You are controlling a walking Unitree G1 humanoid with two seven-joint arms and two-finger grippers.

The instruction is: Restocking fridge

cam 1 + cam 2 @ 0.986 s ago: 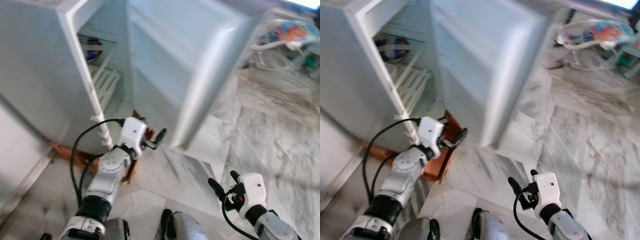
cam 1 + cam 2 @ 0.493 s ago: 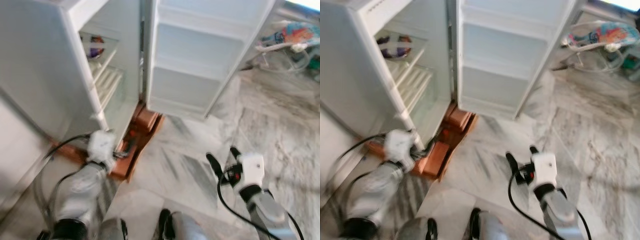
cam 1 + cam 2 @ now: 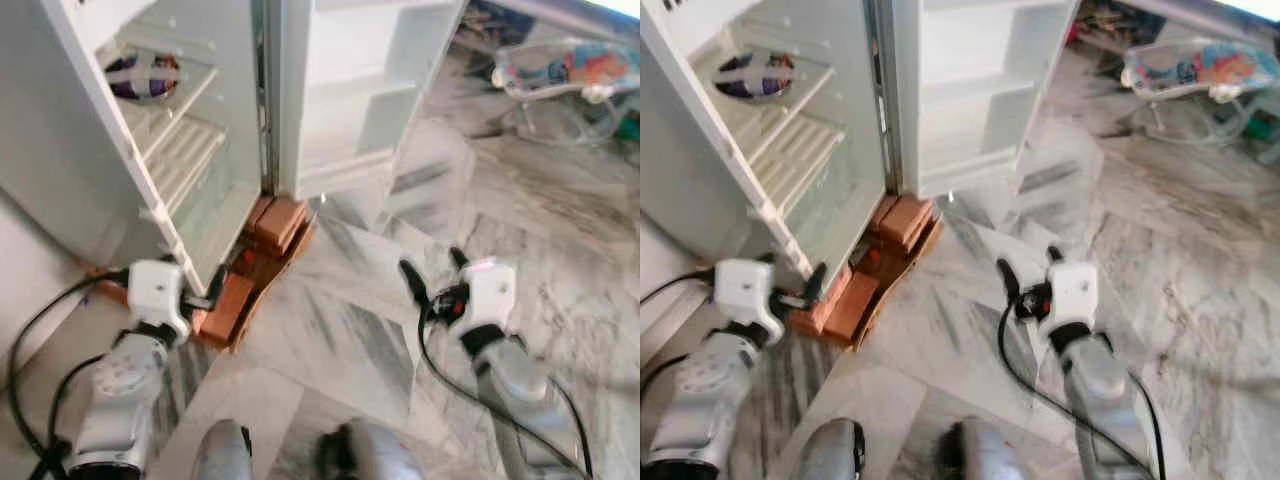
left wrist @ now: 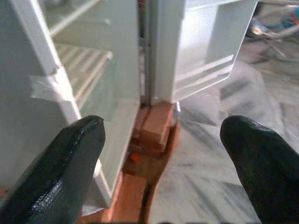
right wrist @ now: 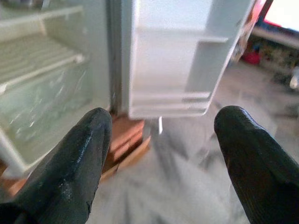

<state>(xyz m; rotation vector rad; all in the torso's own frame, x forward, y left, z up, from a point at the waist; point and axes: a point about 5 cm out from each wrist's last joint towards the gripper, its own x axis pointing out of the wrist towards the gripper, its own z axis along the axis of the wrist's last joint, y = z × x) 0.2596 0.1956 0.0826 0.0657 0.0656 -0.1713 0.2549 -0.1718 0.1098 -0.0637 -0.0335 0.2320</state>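
**A:** Left eye view has the fridge [image 3: 60, 150] standing wide open, door [image 3: 350, 90] swung right out; neither gripper is carrying anything, so I'd call this the step right after opening, before any stock is in hand.

**B:** Agreed; the left gripper [image 3: 212, 293] sits low by the fridge's front corner, fingers [image 4: 70, 168] spread wide with nothing between them; the right gripper [image 3: 430, 275] hangs over the floor [image 3: 560, 230], well apart from the door, also spread and empty.

**A:** So the next move probably calls for finding the goods first; I can't spot any groceries within reach. Then it's a lift onto a shelf, and the lower ones look free.

**B:** Materials-wise: the cabinet is smooth white plastic and metal; the shelves [image 3: 185, 150] are slatted white racks, so small stuff might tip on the gaps; there's a clear panel below them, glassy looking.

**A:** A round dark bowl [image 3: 145, 75] sits on the upper shelf; contents too blurry to tell.

**B:** The whole fridge is propped on reddish bricks [image 3: 280, 220], rough and blocky; the floor is polished grey-veined marble, likely slick.
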